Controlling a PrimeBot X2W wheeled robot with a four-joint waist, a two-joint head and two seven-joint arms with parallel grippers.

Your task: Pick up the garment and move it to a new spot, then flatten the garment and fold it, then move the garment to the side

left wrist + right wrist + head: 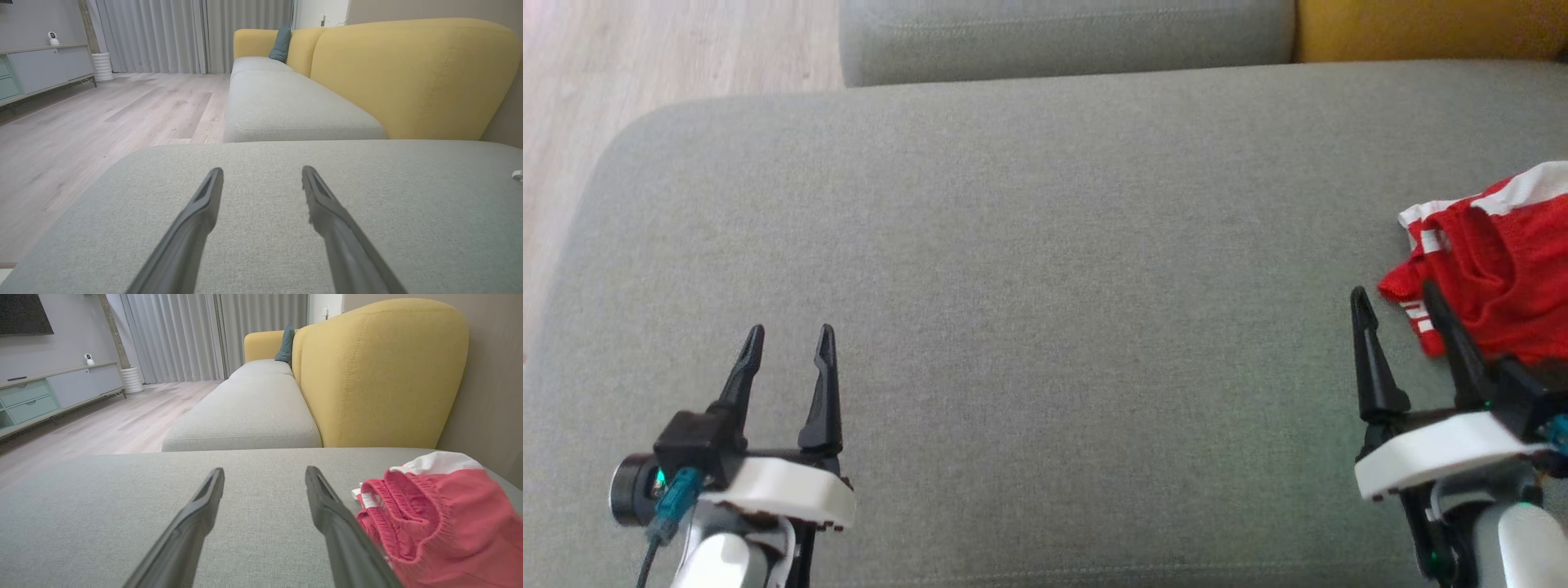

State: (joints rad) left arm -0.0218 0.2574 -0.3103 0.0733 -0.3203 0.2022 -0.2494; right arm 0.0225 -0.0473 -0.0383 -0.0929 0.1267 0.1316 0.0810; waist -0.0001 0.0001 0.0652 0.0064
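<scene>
The garment (1499,257) is red mesh cloth with white stripes, lying crumpled at the right edge of the grey cushion (1045,269). The right wrist view shows the garment (441,514) bunched just to the right of my fingers. My right gripper (1395,294) is open, its right finger at the cloth's near left edge, nothing between the fingers. It hovers low over the cushion (245,522). My left gripper (788,336) stands open and empty at the lower left, far from the cloth. In its own view the left gripper (262,173) points across bare cushion.
A second grey seat cushion (1062,37) lies beyond, with a yellow backrest (1429,28) at the back right. Wood floor (621,73) drops off past the cushion's rounded left corner. A sideboard (53,392) and curtains (175,335) stand far across the room.
</scene>
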